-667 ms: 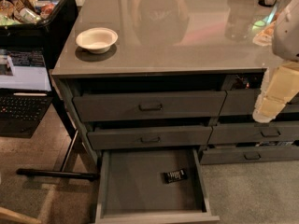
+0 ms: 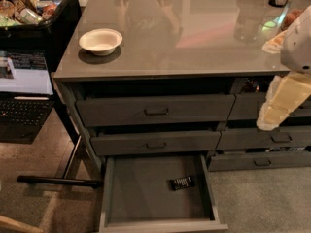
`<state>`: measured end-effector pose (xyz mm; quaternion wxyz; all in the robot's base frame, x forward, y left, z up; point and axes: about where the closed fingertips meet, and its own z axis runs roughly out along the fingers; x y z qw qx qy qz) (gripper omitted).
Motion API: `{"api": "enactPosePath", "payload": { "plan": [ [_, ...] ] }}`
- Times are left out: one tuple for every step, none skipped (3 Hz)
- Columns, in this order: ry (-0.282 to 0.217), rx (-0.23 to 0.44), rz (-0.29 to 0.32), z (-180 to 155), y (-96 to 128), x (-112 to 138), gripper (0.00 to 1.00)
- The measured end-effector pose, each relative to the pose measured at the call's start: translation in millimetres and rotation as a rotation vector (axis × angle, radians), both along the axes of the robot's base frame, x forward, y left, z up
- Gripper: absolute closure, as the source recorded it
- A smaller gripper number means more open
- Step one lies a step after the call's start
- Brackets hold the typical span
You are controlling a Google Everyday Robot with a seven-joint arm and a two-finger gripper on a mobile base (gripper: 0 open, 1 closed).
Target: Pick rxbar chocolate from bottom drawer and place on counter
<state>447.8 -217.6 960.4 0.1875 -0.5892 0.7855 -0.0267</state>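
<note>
The rxbar chocolate (image 2: 182, 182) is a small black bar with white lettering. It lies flat on the grey floor of the bottom drawer (image 2: 146, 193), right of the middle. The drawer is pulled wide open at the bottom of the left stack. The counter (image 2: 184, 38) is a glossy grey-brown slab above the drawers. My gripper (image 2: 268, 120) is at the cream end of the arm at the right edge. It hangs in front of the right-hand drawers, well above and to the right of the bar, and holds nothing that I can see.
A white bowl (image 2: 100, 41) sits on the counter's left side, and a clear glass (image 2: 248, 21) and small items at its far right. The two upper left drawers (image 2: 155, 111) stand slightly ajar. A black cart with a laptop (image 2: 24, 81) stands at the left.
</note>
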Motion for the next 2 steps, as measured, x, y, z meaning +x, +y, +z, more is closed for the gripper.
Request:
{"api": "enactPosePath", "payload": {
  "plan": [
    [-0.014, 0.063, -0.023, -22.5, -1.7, 8.4, 0.00],
    [-0.020, 0.100, -0.035, -35.5, -2.5, 13.1, 0.00]
  ]
}}
